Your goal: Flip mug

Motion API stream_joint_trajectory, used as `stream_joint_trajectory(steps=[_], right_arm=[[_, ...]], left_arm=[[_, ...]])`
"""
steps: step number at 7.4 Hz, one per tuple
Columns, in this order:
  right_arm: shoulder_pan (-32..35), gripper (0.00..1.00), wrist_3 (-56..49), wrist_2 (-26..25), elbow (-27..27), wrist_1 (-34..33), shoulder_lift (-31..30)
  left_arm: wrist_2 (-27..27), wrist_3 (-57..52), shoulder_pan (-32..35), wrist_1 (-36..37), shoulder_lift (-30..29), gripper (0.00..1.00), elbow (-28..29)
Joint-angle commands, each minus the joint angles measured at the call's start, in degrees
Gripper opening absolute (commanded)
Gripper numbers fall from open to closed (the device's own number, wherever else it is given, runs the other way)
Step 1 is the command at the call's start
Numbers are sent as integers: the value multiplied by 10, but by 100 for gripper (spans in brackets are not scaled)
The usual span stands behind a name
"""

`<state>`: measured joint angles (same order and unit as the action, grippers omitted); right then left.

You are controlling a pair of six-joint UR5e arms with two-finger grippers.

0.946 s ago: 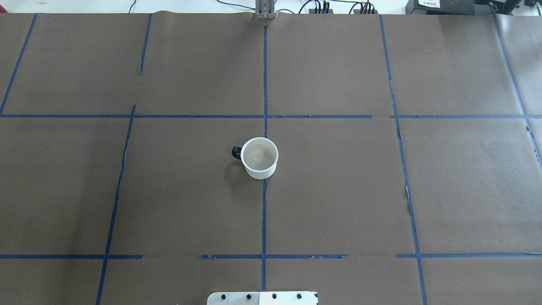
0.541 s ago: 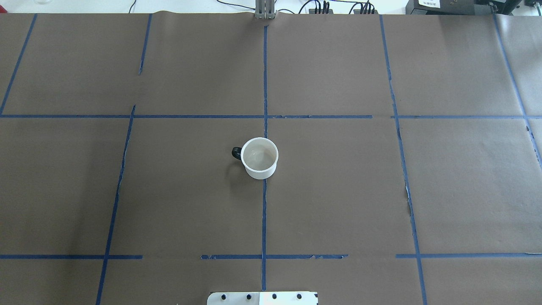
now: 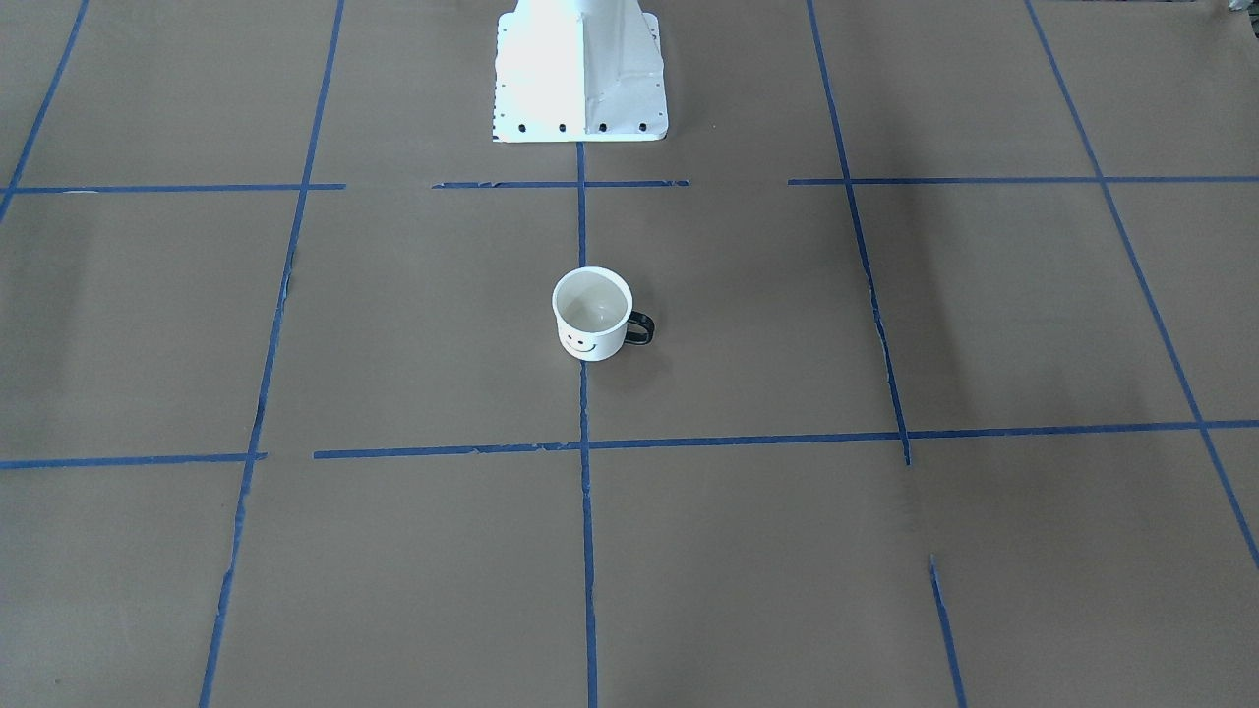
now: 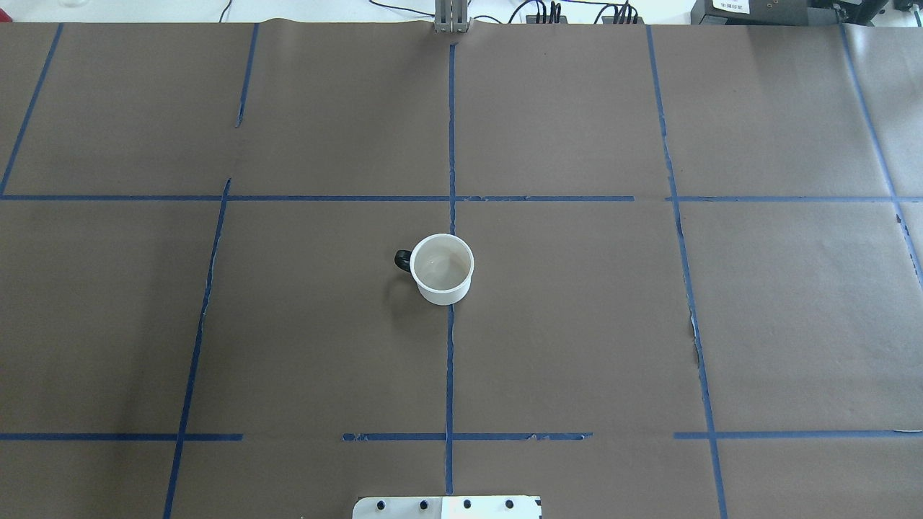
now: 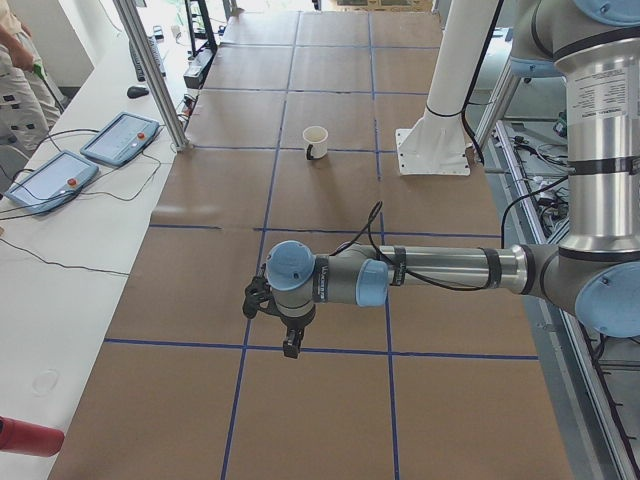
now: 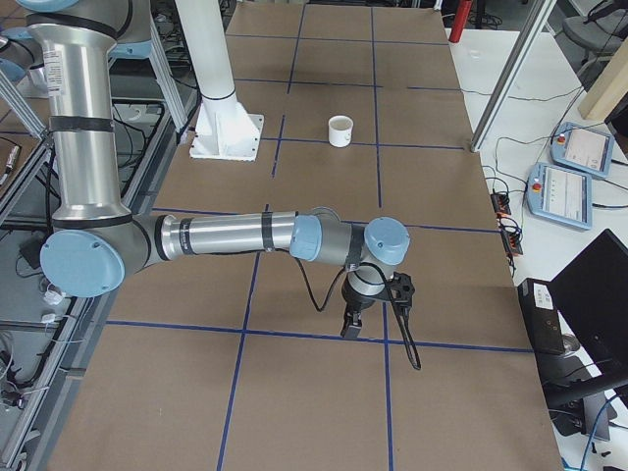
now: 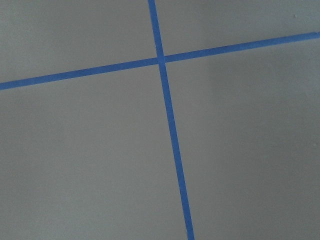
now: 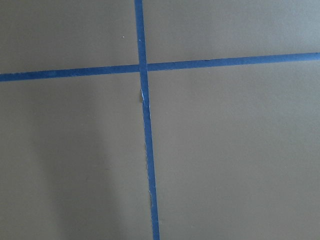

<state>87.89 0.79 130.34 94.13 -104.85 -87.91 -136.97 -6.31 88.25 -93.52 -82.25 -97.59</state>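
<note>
Left gripper point(image 5: 289, 345), right gripper point(image 6: 350, 329): cannot tell width, far from upright mug point(image 4: 441, 268); risks toppling it through off-centre approach.

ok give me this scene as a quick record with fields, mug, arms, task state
mug: white mug, upright, mouth up, looks empty
position: middle of the table, on a blue tape line
handle: dark handle points to the robot's left
face: smiley face turned away from the robot
left arm: left end effector over the table's left end, far from the mug, open or shut unclear
right arm: right end effector over the table's right end, far from the mug, open or shut unclear
task state: mug untouched, not yet flipped
</note>
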Motion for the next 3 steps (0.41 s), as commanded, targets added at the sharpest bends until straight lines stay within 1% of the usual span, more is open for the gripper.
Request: stream_joint_trajectory(steps=[1,3], right_arm=[[0,100,0,0,0,0,0],[0,100,0,0,0,0,-1]], left_arm=[[-1,1,1,0,0,100,-3],[-1,1,1,0,0,100,-1]])
